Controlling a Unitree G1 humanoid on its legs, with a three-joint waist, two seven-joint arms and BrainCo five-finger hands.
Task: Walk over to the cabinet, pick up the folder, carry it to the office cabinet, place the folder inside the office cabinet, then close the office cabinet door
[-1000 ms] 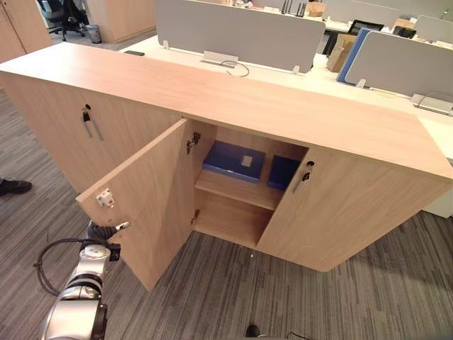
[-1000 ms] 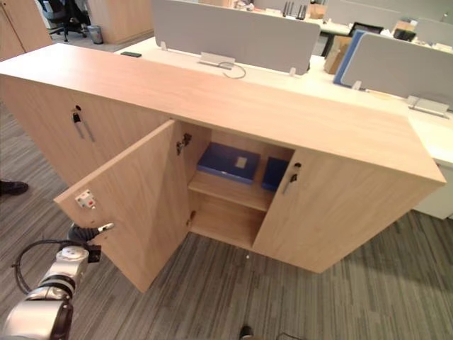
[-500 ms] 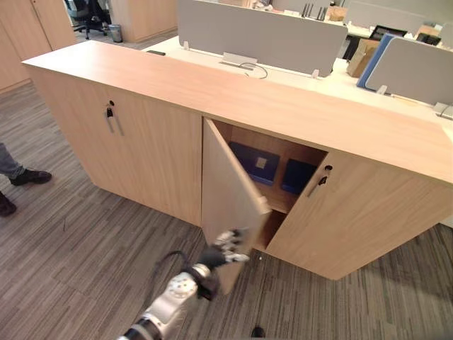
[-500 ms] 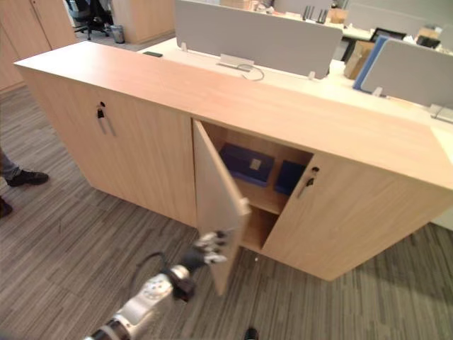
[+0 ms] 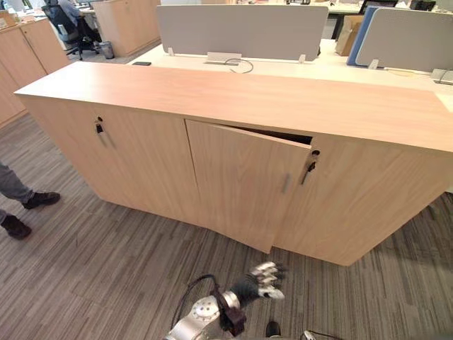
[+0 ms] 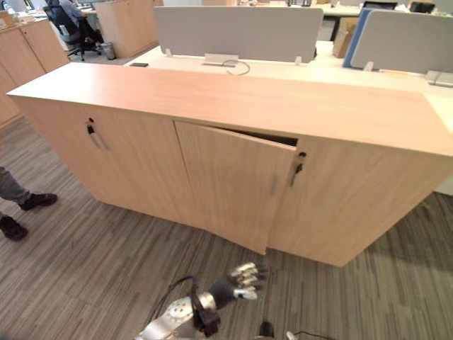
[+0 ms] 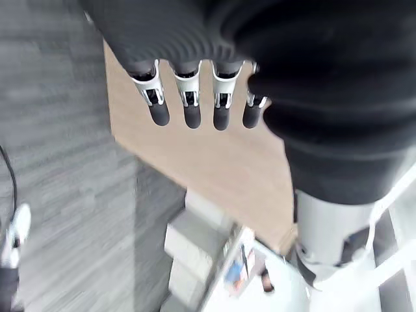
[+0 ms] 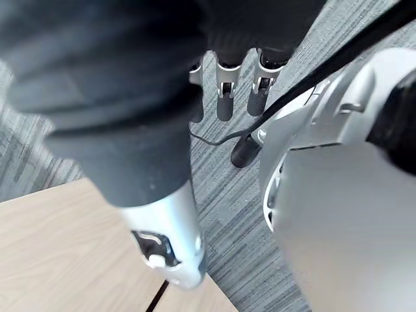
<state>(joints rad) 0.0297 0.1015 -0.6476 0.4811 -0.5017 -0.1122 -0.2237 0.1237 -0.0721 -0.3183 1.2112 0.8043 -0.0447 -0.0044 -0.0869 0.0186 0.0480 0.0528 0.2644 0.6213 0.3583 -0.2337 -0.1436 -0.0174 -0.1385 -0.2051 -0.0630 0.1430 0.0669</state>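
The long wooden office cabinet (image 5: 233, 95) stands in front of me. Its middle door (image 5: 237, 184) is almost closed, with a thin dark gap along its top right edge. The door hides the shelf and whatever lies on it. My left hand (image 5: 263, 278) hangs low over the carpet, just below the door's lower right corner and apart from it. The fingers (image 7: 188, 104) are straight and hold nothing, with the wood panel (image 7: 214, 162) beyond them. My right hand (image 8: 224, 91) hangs over the carpet with relaxed, empty fingers.
A key handle (image 5: 308, 167) sticks out of the right door and another (image 5: 99, 127) out of the left door. A person's shoes (image 5: 39, 200) stand on the carpet at the left. Desks with grey dividers (image 5: 241, 32) lie behind the cabinet.
The door has swung from half open to nearly closed, hiding the blue folders. My left hand has moved right and up, off the door's edge. The camera has shifted too.
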